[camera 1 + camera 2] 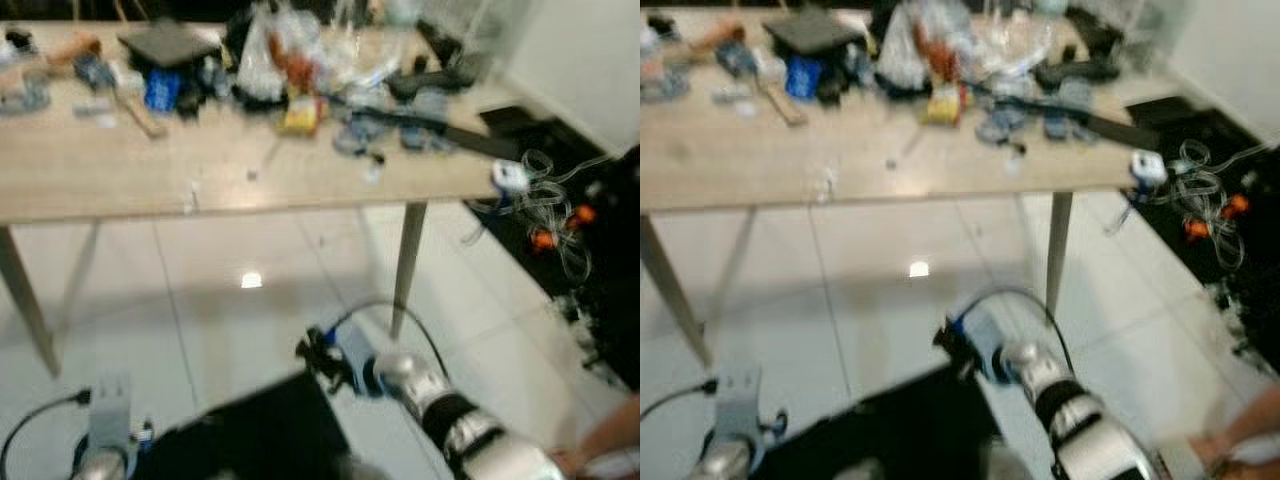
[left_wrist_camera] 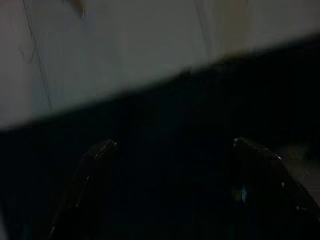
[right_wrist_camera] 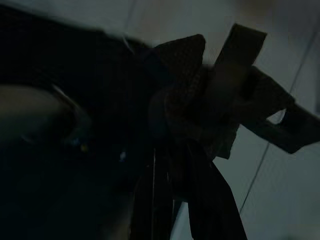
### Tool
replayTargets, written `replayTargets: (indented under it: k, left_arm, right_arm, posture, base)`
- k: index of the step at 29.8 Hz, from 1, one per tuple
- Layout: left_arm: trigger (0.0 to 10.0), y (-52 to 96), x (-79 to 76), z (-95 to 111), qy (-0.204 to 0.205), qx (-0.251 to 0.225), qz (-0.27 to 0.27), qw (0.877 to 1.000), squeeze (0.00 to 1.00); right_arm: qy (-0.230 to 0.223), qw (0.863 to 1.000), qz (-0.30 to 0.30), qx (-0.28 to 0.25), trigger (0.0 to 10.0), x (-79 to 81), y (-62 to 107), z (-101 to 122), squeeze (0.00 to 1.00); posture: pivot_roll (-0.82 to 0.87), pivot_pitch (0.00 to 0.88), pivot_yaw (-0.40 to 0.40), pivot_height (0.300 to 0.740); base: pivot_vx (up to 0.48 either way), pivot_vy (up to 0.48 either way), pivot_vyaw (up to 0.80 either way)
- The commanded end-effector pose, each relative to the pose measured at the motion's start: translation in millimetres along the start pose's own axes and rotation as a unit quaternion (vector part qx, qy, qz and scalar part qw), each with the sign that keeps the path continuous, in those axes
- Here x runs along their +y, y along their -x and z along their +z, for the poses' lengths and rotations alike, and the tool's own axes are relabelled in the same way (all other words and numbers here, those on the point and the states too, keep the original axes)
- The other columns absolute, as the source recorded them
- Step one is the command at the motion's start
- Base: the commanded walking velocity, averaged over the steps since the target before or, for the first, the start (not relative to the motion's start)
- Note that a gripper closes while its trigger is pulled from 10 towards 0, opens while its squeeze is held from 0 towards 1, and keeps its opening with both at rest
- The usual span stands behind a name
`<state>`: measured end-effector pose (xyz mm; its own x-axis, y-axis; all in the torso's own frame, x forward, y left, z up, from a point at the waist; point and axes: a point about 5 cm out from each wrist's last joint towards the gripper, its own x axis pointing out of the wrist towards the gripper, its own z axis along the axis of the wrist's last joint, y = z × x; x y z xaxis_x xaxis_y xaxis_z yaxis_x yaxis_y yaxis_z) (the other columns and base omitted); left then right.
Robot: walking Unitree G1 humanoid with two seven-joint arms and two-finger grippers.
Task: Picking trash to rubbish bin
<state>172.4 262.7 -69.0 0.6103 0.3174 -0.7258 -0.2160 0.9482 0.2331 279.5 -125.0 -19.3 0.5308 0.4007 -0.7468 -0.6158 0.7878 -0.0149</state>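
Note:
A black rubbish bin (image 1: 262, 432) with a dark liner stands on the white tile floor just below me. My right gripper (image 1: 318, 352) hangs at the bin's far right rim. In the right wrist view its fingers (image 3: 165, 190) are shut on a dark crumpled piece of trash (image 3: 215, 100), held beside the bin's dark opening (image 3: 60, 65). My left arm (image 1: 105, 425) hangs low at the bin's left side. In the left wrist view the left gripper (image 2: 170, 170) is open over the bin's dark inside (image 2: 175, 115), with nothing between its fingers.
A wooden table (image 1: 100, 180) covered with bags, boxes and tools stands ahead, its metal leg (image 1: 407, 262) just beyond my right gripper. Tangled cables (image 1: 550, 205) lie on a black mat at the right. A person's hand (image 1: 605, 440) reaches in at the lower right.

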Motion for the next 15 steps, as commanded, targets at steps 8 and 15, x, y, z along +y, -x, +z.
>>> replayTargets:
  k: [8, 15]
  left_arm:
    - [10.0, 23.9, -22.6, -71, -0.042, 0.117, -0.038, 0.992, 0.00]
    - [10.0, 30.2, -21.8, -85, -0.064, 0.136, -0.044, 0.988, 0.00]
  right_arm:
    - [-0.114, 0.974, -0.108, 0.162, 10.0, -3.1, 27.2, -115, 0.00]
    - [-0.023, 0.960, -0.086, 0.265, 10.0, 14.0, 44.1, -163, 0.00]
  posture:
    - [0.08, 0.105, -0.021, 0.740]
    - [0.10, 0.111, -0.023, 0.740]
  base:
    - [-0.443, 0.000, 0.00]
    - [-0.330, 0.000, 0.00]
